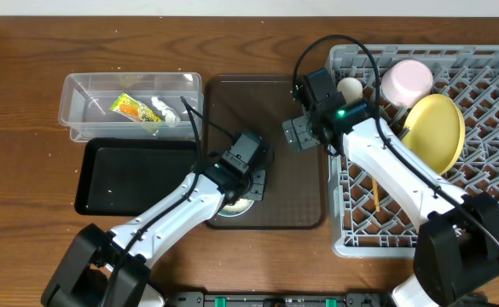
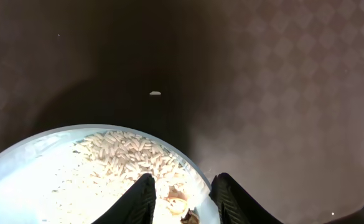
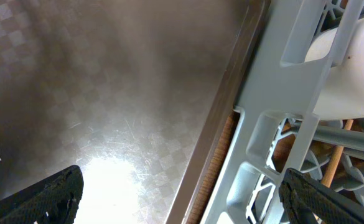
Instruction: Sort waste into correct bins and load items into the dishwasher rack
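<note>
Grey rack [image 3: 275, 93] wall just beside brown tray [image 3: 107, 93] rim, right gripper [image 3: 182, 198] wide.

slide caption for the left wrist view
Left hand straddling the rim of a light blue bowl of rice-like scraps on the dark brown tray, one stray grain beyond

— What sits on the wooden tabletop [image 1: 27, 51]?
— On the left, a clear tub [image 1: 83, 115] with a black tray [image 1: 121, 175] right against it. In the middle, a dark brown serving tray [image 1: 296, 188]. On the right, just beside that, the grey dishwasher rack [image 1: 345, 230].
</note>
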`<control>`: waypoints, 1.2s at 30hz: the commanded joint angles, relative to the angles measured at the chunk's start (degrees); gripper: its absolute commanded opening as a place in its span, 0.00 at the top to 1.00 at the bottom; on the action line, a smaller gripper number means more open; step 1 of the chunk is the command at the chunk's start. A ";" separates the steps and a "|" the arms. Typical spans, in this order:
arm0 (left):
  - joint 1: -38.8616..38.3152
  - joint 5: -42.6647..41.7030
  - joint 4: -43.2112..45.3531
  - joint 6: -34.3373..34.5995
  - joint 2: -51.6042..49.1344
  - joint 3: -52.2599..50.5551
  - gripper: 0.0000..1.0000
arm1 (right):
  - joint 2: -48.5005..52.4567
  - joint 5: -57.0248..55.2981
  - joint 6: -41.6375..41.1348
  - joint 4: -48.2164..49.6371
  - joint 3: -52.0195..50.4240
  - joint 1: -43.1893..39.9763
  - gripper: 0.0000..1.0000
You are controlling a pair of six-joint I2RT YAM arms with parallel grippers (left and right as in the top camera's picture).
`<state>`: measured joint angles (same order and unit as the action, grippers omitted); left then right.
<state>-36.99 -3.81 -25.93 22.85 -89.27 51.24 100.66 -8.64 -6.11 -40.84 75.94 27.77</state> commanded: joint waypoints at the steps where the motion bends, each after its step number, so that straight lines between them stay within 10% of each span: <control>1: -0.13 1.66 -0.81 0.00 -0.76 -0.68 0.66 | -0.57 -0.26 -0.70 0.13 0.07 0.44 0.01; 36: -0.11 -4.55 -1.38 0.35 -0.76 -4.31 0.73 | -0.57 -0.26 -0.70 0.13 0.07 0.42 0.01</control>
<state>-36.99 -8.64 -27.57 23.11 -89.30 47.44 100.66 -8.64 -6.11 -40.84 75.94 27.77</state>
